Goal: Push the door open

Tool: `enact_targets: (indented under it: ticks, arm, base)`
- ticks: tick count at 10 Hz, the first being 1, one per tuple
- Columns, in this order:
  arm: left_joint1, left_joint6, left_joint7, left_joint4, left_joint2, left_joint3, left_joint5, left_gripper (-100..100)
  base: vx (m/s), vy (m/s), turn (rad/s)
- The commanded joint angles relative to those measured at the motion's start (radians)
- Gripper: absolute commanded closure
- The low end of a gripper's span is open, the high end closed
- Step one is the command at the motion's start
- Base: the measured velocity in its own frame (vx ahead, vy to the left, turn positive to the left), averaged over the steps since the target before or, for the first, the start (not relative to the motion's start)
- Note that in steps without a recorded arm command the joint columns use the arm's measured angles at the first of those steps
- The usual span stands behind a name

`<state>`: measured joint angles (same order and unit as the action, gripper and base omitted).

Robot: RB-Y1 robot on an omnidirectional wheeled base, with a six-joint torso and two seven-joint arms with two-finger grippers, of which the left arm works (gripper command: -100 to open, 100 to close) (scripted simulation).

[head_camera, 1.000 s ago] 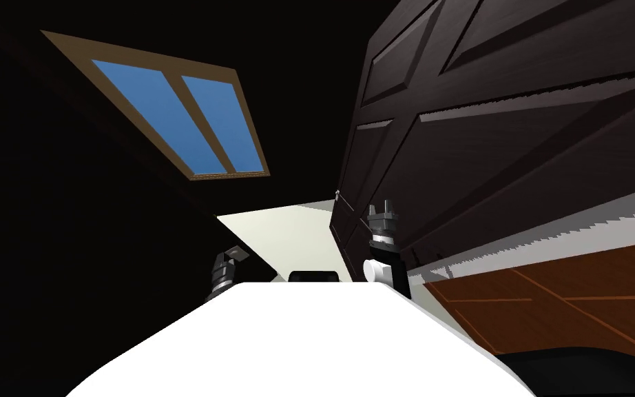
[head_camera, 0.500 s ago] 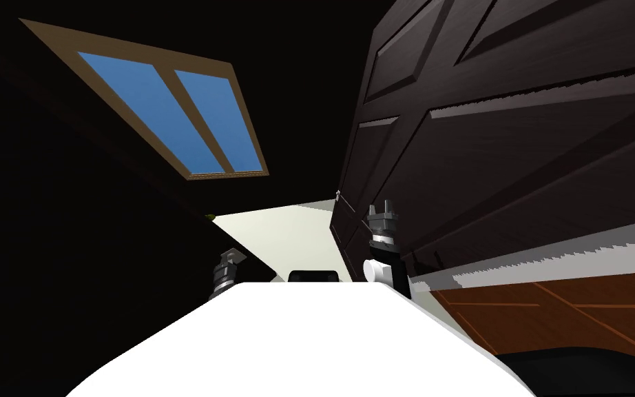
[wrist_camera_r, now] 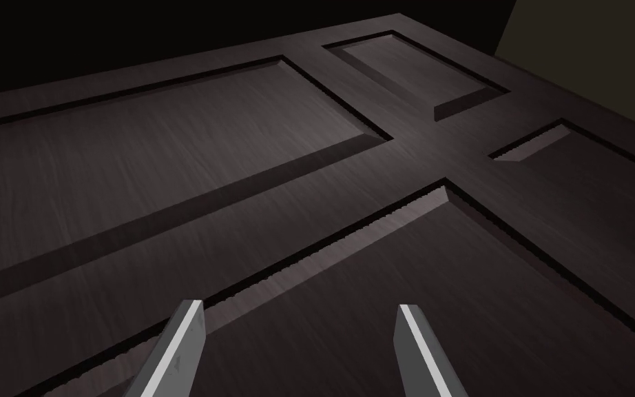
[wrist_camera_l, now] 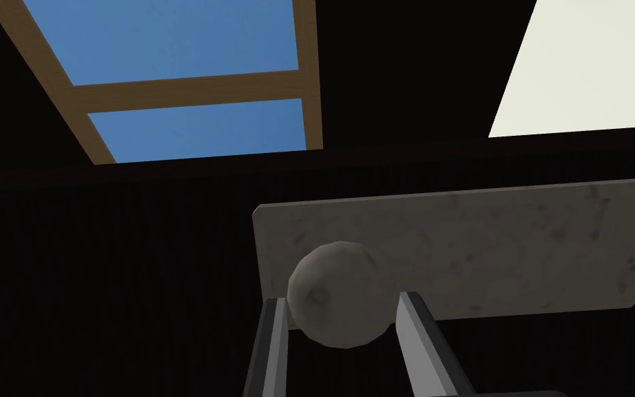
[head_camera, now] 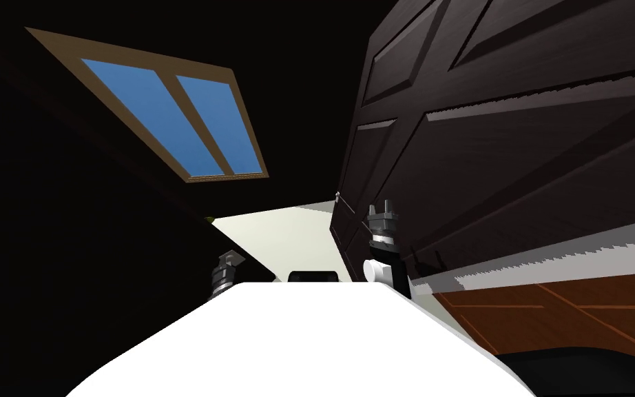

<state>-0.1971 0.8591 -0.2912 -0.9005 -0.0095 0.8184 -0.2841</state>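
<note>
Door [head_camera: 488, 158], dark and panelled, stands ajar on my right, scarcely further round than a second ago, right gripper [head_camera: 383, 205] wide-jawed clear of its face, left gripper [wrist_camera_l: 340, 303] narrowed around grey knob [wrist_camera_l: 330, 289], so pushing seems stalled.
</note>
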Motion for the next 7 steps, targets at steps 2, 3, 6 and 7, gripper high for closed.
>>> enact_targets:
  ticks: [2,3,6,7]
  arm:
    - [-0.003,-0.009,0.012,-0.023,0.014,0.013,0.027,100]
    - [-0.003,-0.009,0.012,-0.023,0.014,0.013,0.027,100]
    - [-0.007,-0.020,0.051,-0.019,0.035,0.041,0.099,100]
    - [-0.007,-0.020,0.051,-0.019,0.035,0.041,0.099,100]
  base:
    - [0.164,0.066,-0.002]
    - [0.059,0.037,0.000]
    - [0.132,0.059,-0.030]
    - [0.120,0.067,-0.015]
